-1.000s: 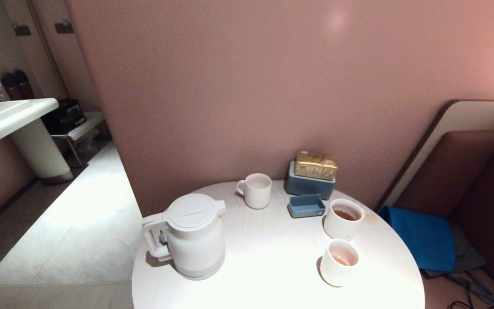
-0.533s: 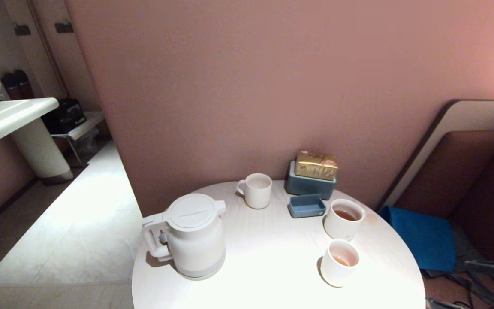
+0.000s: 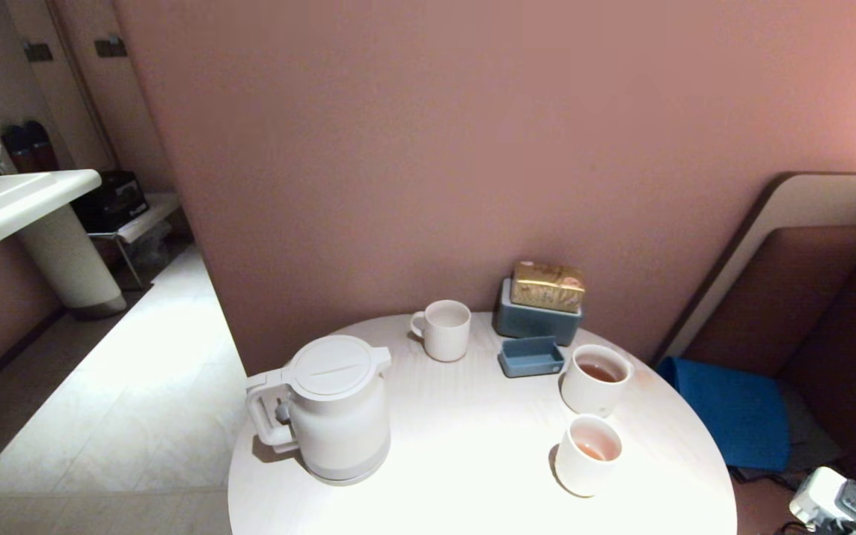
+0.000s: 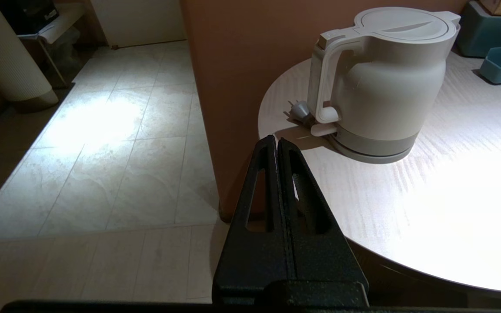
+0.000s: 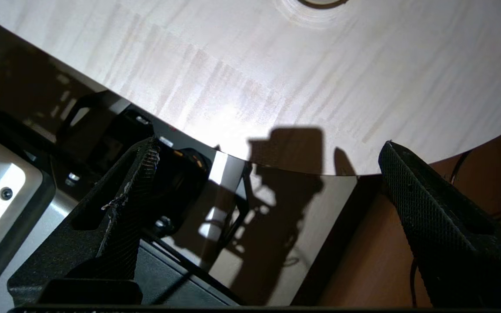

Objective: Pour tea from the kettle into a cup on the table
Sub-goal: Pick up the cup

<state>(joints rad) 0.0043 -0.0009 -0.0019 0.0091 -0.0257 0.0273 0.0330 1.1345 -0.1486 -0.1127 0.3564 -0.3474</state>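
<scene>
The white kettle (image 3: 331, 409) stands upright at the left of the round white table (image 3: 472, 461), its loop handle turned towards the table's left edge. The small tapered cup (image 3: 586, 455) stands at the front right, with a little reddish tea (image 3: 591, 450) in its bottom. My left gripper (image 4: 276, 141) is shut and empty, high by the table's edge and short of the kettle (image 4: 381, 82) handle. My right gripper (image 5: 270, 145) is open with nothing between its fingers, at the rim of the table (image 5: 276, 65). Part of that arm (image 3: 840, 509) shows at the lower right corner.
A white mug with a handle (image 3: 444, 330) stands at the back. A wider cup (image 3: 595, 379) holding tea stands behind the small one. A blue tray (image 3: 530, 357) and a blue box with a gold packet (image 3: 539, 308) sit against the wall. A blue cushion (image 3: 733, 409) lies to the right.
My right arm has come into the head view at the right edge and now shows lower, in the bottom right corner. Nothing on the table has moved.
</scene>
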